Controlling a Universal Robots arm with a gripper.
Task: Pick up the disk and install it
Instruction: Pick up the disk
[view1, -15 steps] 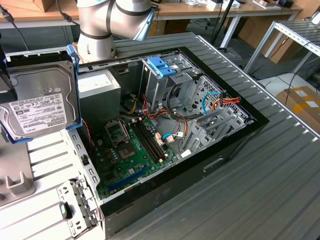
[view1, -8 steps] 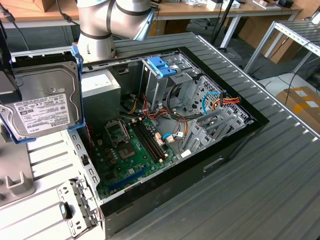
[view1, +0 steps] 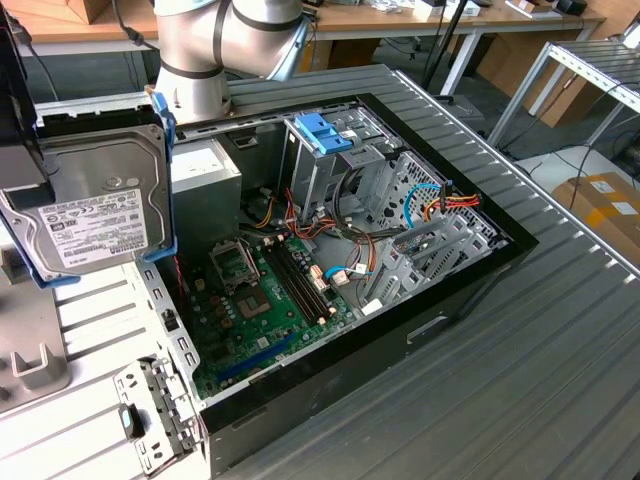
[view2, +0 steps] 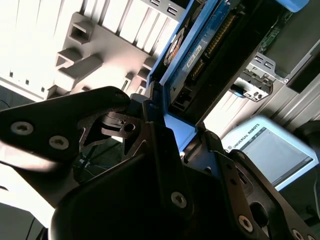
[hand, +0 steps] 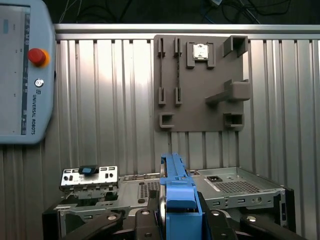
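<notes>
Disk: the disk (view1: 95, 205) is up in the air at the exterior view's left, clear of the surface. Its white-labelled face is turned to the camera, and light-blue rails run along its edges. In that picture it overlaps the left wall of the open case, and it sits in no bay.
Tool: in both wrist views the tool (hand: 177, 210) (view2: 175, 125) is clamped on the disk, with a black finger pressed on either side of the blue rail at the disk's end.
Fixture plate: a grey plate (view1: 30, 345) with raised holders lies on the surface under and in front of the disk. In the first wrist view it shows as a square plate (hand: 200, 85) on the ribbed metal.
Arm: the grey robot arm (view1: 215, 50) stands behind the case, above the disk in the exterior view.
Power supply: a grey box (view1: 205, 170) sits in the far-left corner of the case, just beside the disk's right edge in the picture.
Case: the black-walled computer case (view1: 470, 290) lies open in the middle of the surface.
Motherboard: a green board (view1: 270, 300) covers the case floor, with loose cables across it.
Bracket: a bare blue plastic bracket (view1: 325, 132) stands at the top of the drive cage (view1: 430, 210).
Surface: ribbed grey metal (view1: 560, 380) stretches to the exterior view's right.
Pendant: a pale-blue teach pendant (hand: 25, 75) with a red button lies on the surface, well apart from the plate.
</notes>
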